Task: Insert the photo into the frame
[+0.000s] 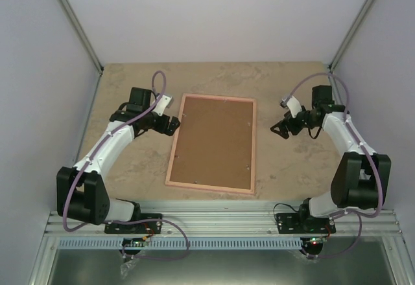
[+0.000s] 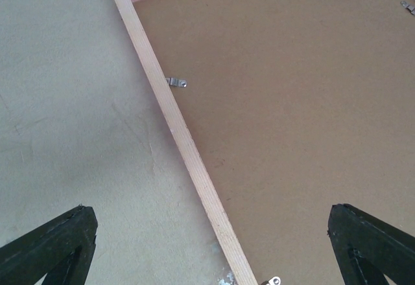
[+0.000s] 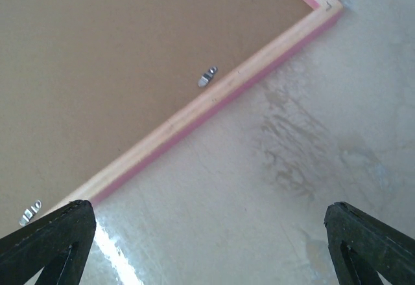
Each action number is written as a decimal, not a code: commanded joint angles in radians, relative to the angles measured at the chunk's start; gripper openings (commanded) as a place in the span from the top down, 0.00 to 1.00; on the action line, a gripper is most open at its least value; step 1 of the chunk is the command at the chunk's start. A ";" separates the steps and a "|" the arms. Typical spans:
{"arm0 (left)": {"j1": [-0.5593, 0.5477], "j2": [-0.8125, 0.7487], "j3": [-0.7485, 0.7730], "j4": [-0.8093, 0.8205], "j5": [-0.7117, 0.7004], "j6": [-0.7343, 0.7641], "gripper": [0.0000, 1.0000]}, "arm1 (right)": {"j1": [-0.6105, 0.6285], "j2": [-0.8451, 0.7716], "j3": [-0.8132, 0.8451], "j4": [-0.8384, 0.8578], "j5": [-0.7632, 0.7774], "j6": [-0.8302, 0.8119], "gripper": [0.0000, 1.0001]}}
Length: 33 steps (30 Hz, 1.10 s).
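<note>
Both arms elbow-bent, angled inward; L gripper & R gripper wide open, empty, flanking face-down frame on surface.

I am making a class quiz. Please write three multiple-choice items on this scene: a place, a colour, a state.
1. The frame lies:
A. between left tool and right tool
B. on the rail
C. against the wall

2. Its backing board is:
A. white
B. brown
C. blue

3. The left tool is:
A. shut on the frame
B. shut on a clip
C. open, empty

Key: 1 A, a tool on each side; 2 B, brown fills the frame; 3 C, it gapes wide, gripping nothing.
</note>
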 commanded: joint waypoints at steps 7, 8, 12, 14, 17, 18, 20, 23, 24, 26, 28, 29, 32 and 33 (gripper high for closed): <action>0.006 0.022 0.036 -0.010 0.036 0.002 0.01 | -0.022 -0.072 -0.074 -0.006 0.062 -0.064 0.02; 0.005 0.021 0.034 -0.010 0.037 0.001 0.01 | -0.022 -0.077 -0.079 -0.007 0.063 -0.065 0.02; 0.006 0.020 0.032 -0.009 0.036 0.002 0.01 | -0.022 -0.092 -0.104 -0.002 0.075 -0.071 0.02; 0.005 0.021 0.033 -0.010 0.039 0.001 0.01 | -0.023 -0.099 -0.118 0.000 0.083 -0.075 0.02; 0.005 0.027 0.041 -0.014 0.042 0.000 0.01 | -0.025 -0.109 -0.133 -0.001 0.086 -0.081 0.02; 0.006 0.028 0.045 -0.018 0.042 0.000 0.01 | -0.025 -0.114 -0.136 -0.002 0.086 -0.086 0.02; 0.005 0.020 0.042 -0.015 0.043 0.000 0.01 | -0.025 -0.123 -0.139 0.000 0.095 -0.093 0.02; 0.006 0.015 0.027 -0.004 0.050 0.001 0.01 | -0.025 -0.133 -0.149 0.005 0.126 -0.099 0.02; 0.006 0.019 0.027 -0.005 0.054 0.000 0.01 | -0.025 -0.135 -0.156 0.005 0.136 -0.099 0.02; 0.006 0.034 0.038 -0.014 0.062 0.000 0.01 | -0.025 -0.143 -0.168 0.007 0.148 -0.099 0.03; 0.005 0.045 0.048 -0.018 0.070 -0.001 0.01 | -0.025 -0.148 -0.177 0.014 0.158 -0.091 0.03; 0.005 0.049 0.052 -0.019 0.074 -0.003 0.01 | -0.025 -0.149 -0.180 0.020 0.159 -0.081 0.03; 0.005 0.060 0.055 -0.020 0.092 -0.005 0.01 | -0.007 -0.136 -0.173 0.053 0.132 -0.013 0.06; 0.005 0.064 0.057 -0.020 0.099 -0.006 0.01 | 0.008 -0.126 -0.169 0.070 0.128 0.014 0.06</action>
